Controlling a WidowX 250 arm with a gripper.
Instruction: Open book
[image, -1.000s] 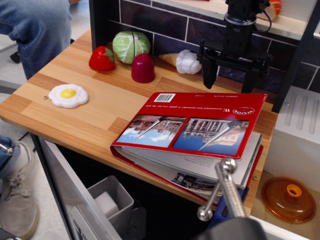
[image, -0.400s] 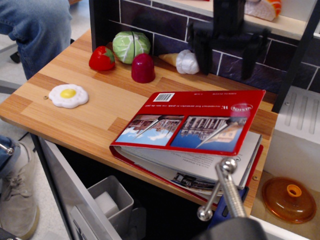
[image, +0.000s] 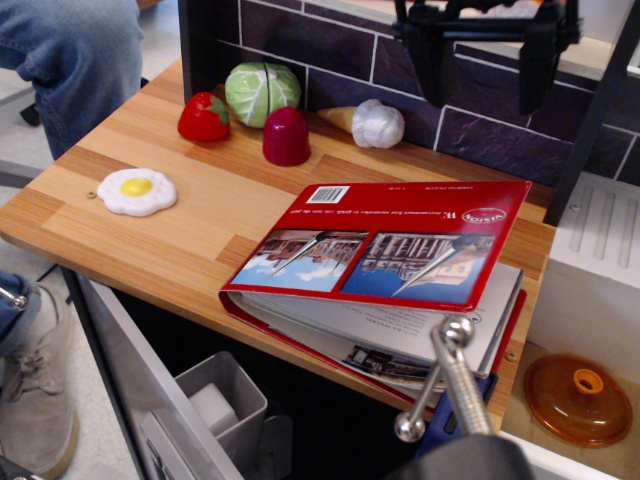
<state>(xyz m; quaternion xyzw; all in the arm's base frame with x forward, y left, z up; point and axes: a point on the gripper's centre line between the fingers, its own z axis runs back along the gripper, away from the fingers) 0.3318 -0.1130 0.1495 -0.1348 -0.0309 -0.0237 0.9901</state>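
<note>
The book (image: 385, 255) lies at the right front of the wooden table (image: 150, 240). Its glossy red cover carries two building-and-sky photos, a white barcode and white text. The cover rests slightly raised over the white pages, which show along the front edge. My gripper (image: 485, 85) is black and hangs high above the book's far edge, near the top of the view. Its two fingers are spread wide apart and hold nothing. It is well clear of the book.
Toy foods stand along the back: a red strawberry (image: 204, 117), a green cabbage (image: 262, 93), a dark red piece (image: 286, 136), a white ice cream cone (image: 368, 123). A fried egg (image: 137, 191) lies at left. A metal clamp (image: 450, 375) sticks up in front. A person's leg (image: 75, 60) is at far left.
My gripper has risen from just behind the book's far edge to the top of the view. It stays open. The book's cover has risen very slightly.
</note>
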